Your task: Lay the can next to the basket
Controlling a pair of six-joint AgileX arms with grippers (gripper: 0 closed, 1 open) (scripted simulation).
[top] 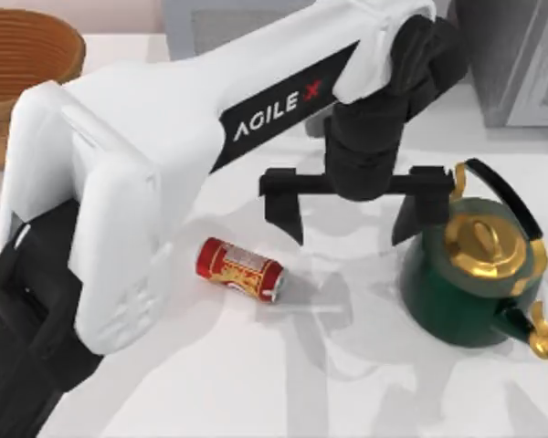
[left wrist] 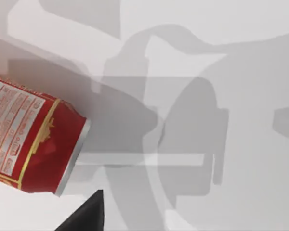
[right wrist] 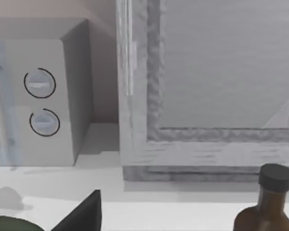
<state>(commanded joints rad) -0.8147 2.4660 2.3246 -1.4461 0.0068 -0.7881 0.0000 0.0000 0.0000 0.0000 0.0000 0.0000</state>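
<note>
- Can [top: 240,268] lies on its side on the white bench [top: 329,383], near the middle, silver top pointing toward the right and slightly toward the near edge; nothing touches it.
- In the left wrist view the can [left wrist: 33,139] lies flat on the bench, red body with gold bands and a label panel, one dark finger tip [left wrist: 84,214] just beside it.
- Basket [top: 23,73] sits at the far left corner of the bench, well apart from the can, with the left arm's white body between them.
- Left gripper [top: 352,214] hangs above the bench between can and kettle [top: 475,278], its two dark fingers spread wide apart and gripping nothing.
- Right wrist view: a microwave [right wrist: 43,96] with two dials, a grey frame [right wrist: 207,86] and a brown bottle [right wrist: 265,204] with a black cap; I cannot tell how the right fingers stand.
</note>
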